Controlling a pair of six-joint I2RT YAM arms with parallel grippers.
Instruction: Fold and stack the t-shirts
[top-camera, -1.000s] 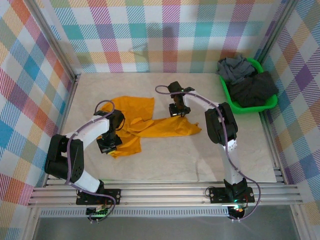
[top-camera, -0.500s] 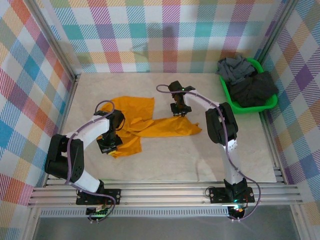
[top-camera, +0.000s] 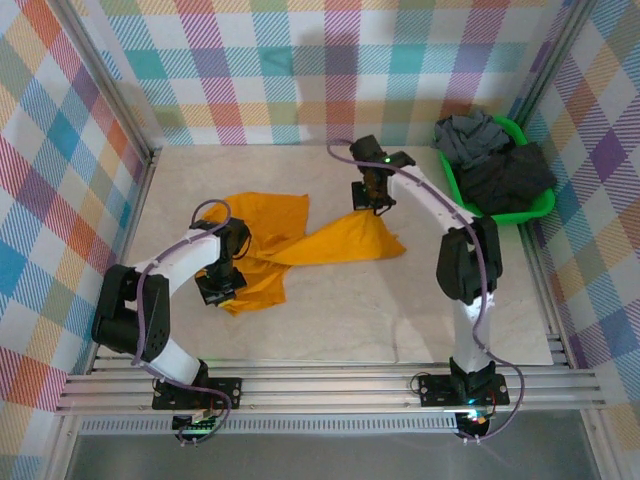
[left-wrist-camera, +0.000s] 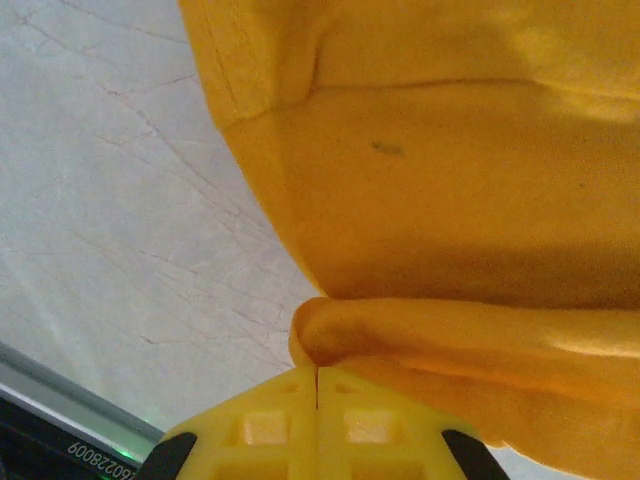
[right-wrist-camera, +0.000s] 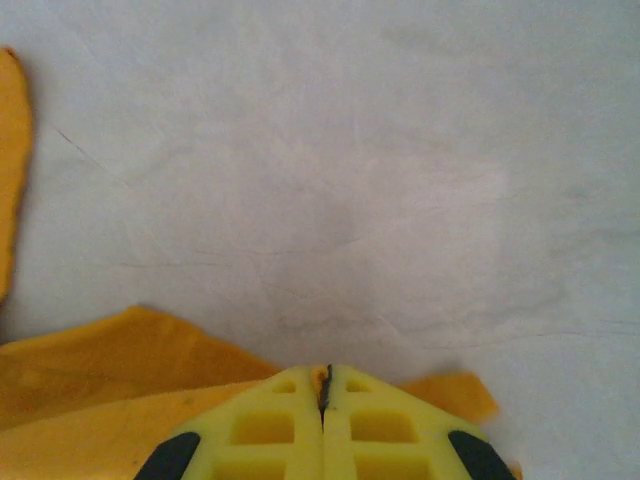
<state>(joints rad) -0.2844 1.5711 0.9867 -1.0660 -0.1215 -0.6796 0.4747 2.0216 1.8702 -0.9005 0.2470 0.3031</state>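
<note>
A mustard-orange t-shirt (top-camera: 265, 240) lies crumpled across the middle of the table. My left gripper (top-camera: 217, 285) is shut on a fold of it (left-wrist-camera: 420, 340) at the shirt's near-left part, the cloth pinched between the yellow fingers (left-wrist-camera: 260, 425). My right gripper (top-camera: 372, 203) is shut on the shirt's far-right edge and holds it raised into a peak; a sliver of orange cloth (right-wrist-camera: 321, 378) sits between its closed tips. A grey t-shirt (top-camera: 470, 135) and a dark charcoal t-shirt (top-camera: 510, 180) are heaped in the green basket.
The green basket (top-camera: 450, 172) stands at the far right corner. Checked walls enclose the back and both sides of the pale table (top-camera: 330, 320). A metal rail (top-camera: 330, 385) runs along the near edge by the arm bases.
My right gripper has closed on the shirt's right edge and moved up and to the far right, pulling the cloth into a peak. The left gripper has stayed put, still shut on the shirt.
</note>
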